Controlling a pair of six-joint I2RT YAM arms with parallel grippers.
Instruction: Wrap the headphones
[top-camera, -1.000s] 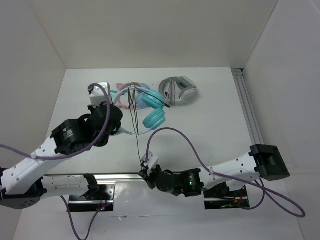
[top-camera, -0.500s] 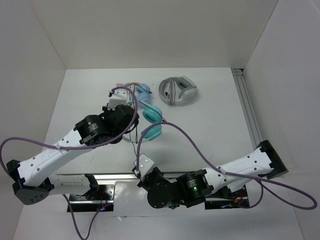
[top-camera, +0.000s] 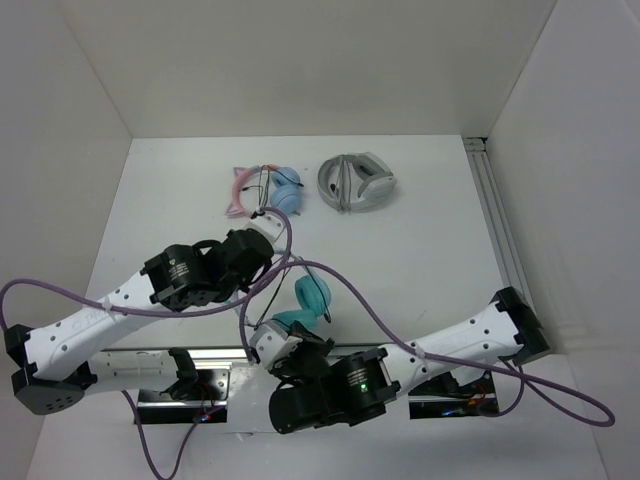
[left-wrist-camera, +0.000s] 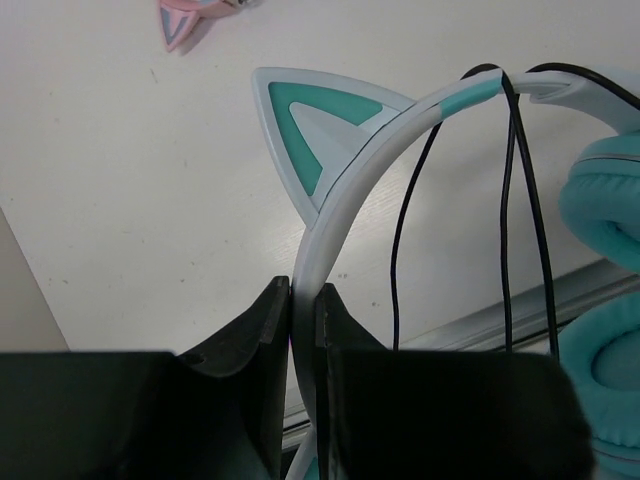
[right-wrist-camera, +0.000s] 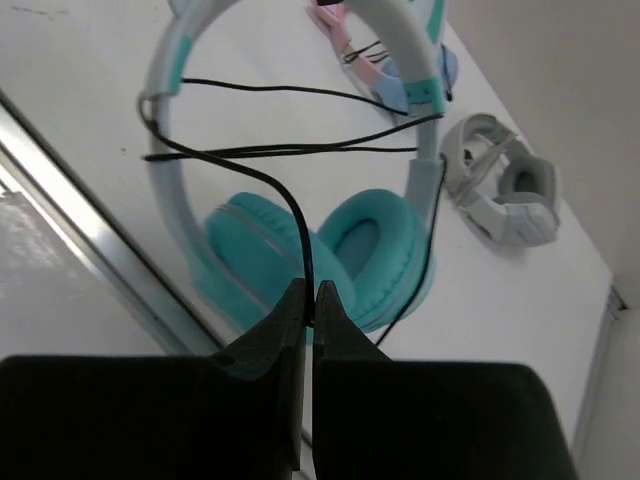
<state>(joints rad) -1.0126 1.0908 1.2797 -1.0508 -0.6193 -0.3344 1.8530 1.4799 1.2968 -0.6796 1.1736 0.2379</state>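
Note:
The teal headphones (top-camera: 312, 293) hang between my two arms near the table's front edge. In the left wrist view my left gripper (left-wrist-camera: 303, 300) is shut on the pale headband (left-wrist-camera: 345, 195), just below a cat ear (left-wrist-camera: 310, 130). The black cable (left-wrist-camera: 513, 200) runs in loops over the headband. In the right wrist view my right gripper (right-wrist-camera: 308, 305) is shut on the thin black cable (right-wrist-camera: 300, 225) in front of the teal ear cups (right-wrist-camera: 385, 250). Strands of cable cross the headband from side to side (right-wrist-camera: 290, 150).
Pink-and-blue cat-ear headphones (top-camera: 262, 190) and grey-and-white headphones (top-camera: 357, 182) lie at the back of the table. A metal rail (top-camera: 220, 353) runs along the front edge, another (top-camera: 495, 215) along the right side. White walls enclose the table.
The teal headphones have travelled from beside the pink pair at the back down to the front edge. Both arms moved with them, the right one rising.

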